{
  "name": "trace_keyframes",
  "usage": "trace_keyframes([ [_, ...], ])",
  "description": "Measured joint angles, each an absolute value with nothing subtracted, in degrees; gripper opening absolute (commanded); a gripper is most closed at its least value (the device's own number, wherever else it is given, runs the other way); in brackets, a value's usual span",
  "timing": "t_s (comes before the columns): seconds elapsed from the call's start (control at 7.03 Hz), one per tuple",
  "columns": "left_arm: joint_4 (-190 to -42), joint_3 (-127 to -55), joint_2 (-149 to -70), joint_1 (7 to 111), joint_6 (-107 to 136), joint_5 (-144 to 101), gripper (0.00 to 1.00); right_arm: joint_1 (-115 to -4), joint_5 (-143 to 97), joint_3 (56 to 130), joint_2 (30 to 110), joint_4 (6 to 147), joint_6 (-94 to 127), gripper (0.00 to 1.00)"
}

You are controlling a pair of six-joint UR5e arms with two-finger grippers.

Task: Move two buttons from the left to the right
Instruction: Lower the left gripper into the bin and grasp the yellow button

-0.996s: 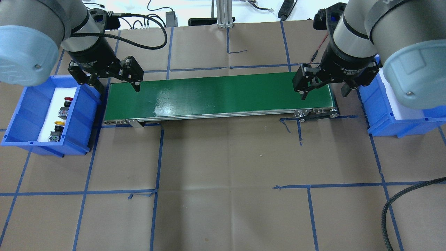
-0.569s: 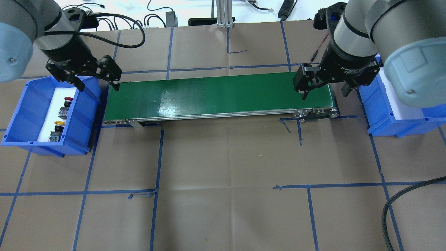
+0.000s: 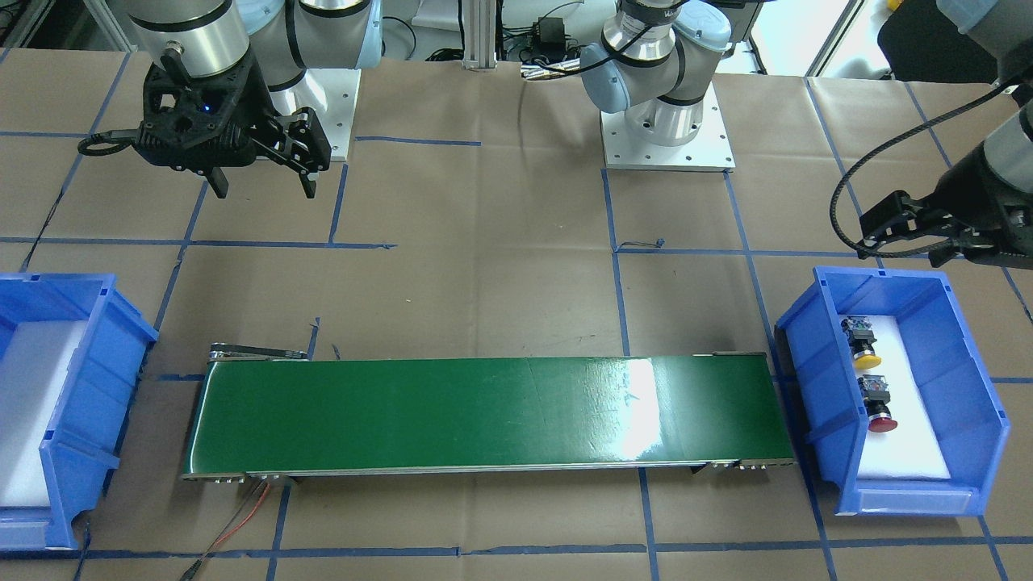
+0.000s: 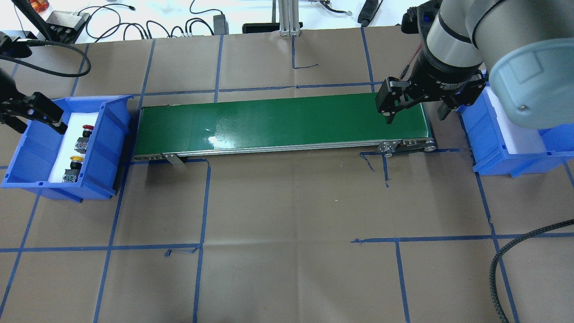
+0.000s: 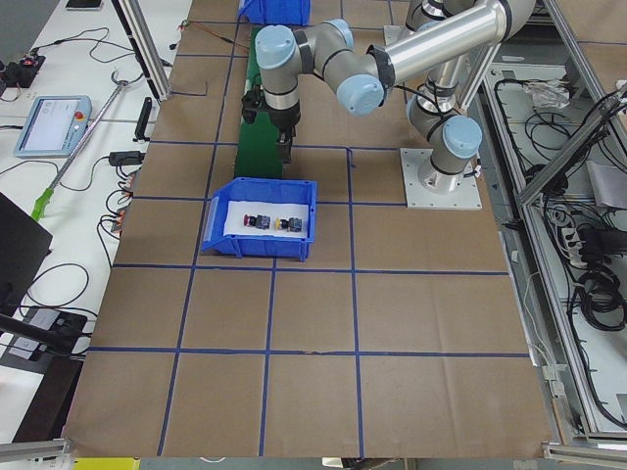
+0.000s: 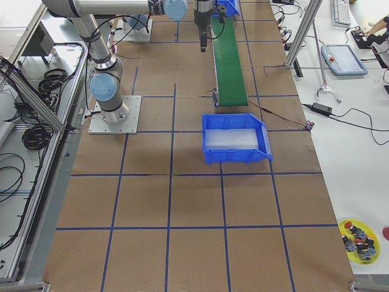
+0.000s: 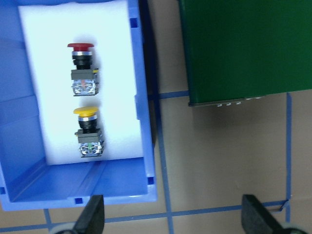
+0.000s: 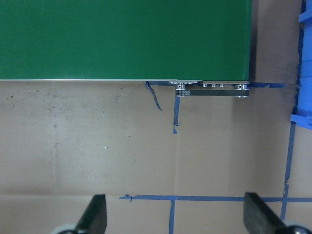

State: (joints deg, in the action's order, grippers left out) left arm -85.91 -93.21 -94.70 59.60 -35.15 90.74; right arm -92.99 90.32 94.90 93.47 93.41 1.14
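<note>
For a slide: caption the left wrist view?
Red button and yellow button lie in the blue bin beside the green conveyor belt.

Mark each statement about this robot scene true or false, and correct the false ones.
1. The red button and the yellow button lie in the left blue bin. True.
2. The yellow button sits on the green conveyor belt. False: it lies on the white foam in the left blue bin.
3. The left gripper grips the red button. False: it is open and holds nothing.
4. The right gripper is open. True.
5. The right blue bin holds a button. False: only a white foam pad shows in it.
</note>
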Motion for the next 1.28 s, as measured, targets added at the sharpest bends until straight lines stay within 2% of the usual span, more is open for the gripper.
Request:
trace_keyframes([
  [0.71,-77.7,-94.9,-99.8,55.5,-36.7,90.7,1.00,-92.9,90.5,94.5,93.1,93.3,1.1,1.00],
  [1.28,-60.7,-103.8,-103.7,55.3,-36.7,90.3,1.00,-92.9,90.4,94.5,93.1,93.3,1.1,1.00],
])
